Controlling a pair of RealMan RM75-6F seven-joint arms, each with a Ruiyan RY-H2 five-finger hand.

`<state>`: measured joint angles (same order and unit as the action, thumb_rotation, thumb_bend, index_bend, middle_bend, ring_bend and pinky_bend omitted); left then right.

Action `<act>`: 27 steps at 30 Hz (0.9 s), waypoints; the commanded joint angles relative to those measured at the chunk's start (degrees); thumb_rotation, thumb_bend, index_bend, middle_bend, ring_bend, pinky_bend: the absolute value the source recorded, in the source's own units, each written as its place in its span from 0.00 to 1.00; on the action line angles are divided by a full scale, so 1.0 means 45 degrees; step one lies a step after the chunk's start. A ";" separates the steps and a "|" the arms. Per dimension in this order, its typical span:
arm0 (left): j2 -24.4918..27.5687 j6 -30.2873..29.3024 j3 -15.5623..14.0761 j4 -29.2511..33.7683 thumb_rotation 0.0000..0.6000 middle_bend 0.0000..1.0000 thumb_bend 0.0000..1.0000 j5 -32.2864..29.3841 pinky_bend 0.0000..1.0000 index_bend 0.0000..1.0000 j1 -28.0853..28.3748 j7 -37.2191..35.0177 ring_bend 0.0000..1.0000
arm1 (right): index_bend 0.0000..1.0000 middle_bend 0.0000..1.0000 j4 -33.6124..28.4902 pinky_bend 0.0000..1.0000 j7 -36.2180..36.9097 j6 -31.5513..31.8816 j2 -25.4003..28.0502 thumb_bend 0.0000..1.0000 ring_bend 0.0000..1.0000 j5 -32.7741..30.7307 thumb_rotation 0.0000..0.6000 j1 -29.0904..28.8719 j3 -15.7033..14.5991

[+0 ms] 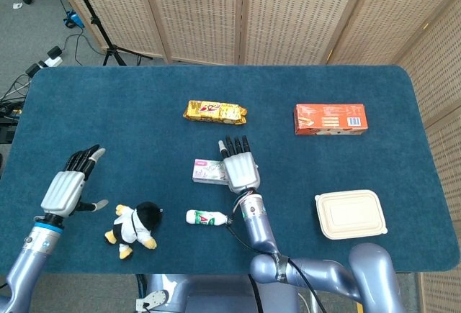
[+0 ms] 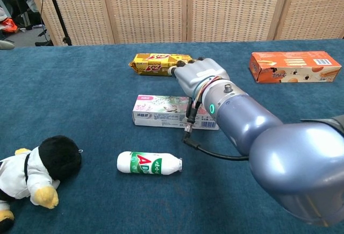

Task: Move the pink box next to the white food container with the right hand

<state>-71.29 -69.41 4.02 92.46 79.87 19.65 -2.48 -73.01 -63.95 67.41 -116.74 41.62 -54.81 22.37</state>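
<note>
Our right hand lies over the pink box at the middle of the table.

Its fingers point away from us, stretched out flat above the box's right end; we cannot tell whether they grip it. The box lies well apart from the white food container on the right. Our left hand hovers open, fingers spread, near the plush penguin. A small bottle lies just in front of the box.

Table: matt blue cloth. Right hand: smooth silver metal. Pink box: printed card.
</note>
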 commanded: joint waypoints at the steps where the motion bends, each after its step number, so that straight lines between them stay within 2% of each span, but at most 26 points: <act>1: 0.0000 0.0006 -0.0011 0.0011 1.00 0.00 0.00 0.0017 0.00 0.00 0.0004 0.0009 0.00 | 0.02 0.00 0.0096 0.00 -0.0027 -0.0031 0.0023 0.21 0.00 -0.0063 1.00 -0.0113 0.0080; 14: 0.0018 -0.0003 -0.0061 0.0075 1.00 0.00 0.00 0.0105 0.00 0.00 0.0001 0.0008 0.00 | 0.02 0.00 0.0675 0.00 0.0098 -0.0314 -0.0020 0.21 0.00 -0.0553 1.00 -0.0474 0.0218; 19: -0.0002 0.0064 -0.0054 0.0045 1.00 0.00 0.00 0.0069 0.00 0.00 0.0032 0.0018 0.00 | 0.02 0.00 0.0330 0.00 -0.0081 0.0100 0.0011 0.22 0.00 -0.0591 1.00 -0.0435 0.0063; 22: 0.0003 0.0041 -0.0066 0.0076 1.00 0.00 0.00 0.0111 0.00 0.00 0.0029 0.0016 0.00 | 0.04 0.00 0.0001 0.00 -0.0419 0.0376 0.0134 0.23 0.00 -0.0455 1.00 -0.0442 -0.0192; 27: 0.0075 -0.0109 -0.0079 0.0173 1.00 0.00 0.00 0.0226 0.00 0.00 -0.0030 -0.0074 0.00 | 0.04 0.00 -0.0378 0.00 -0.1021 0.0481 0.0660 0.23 0.00 0.0322 1.00 -0.0411 -0.1194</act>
<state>-70.98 -69.86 3.67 93.21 80.85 19.54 -2.77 -73.89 -67.57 69.40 -114.90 41.62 -56.83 18.72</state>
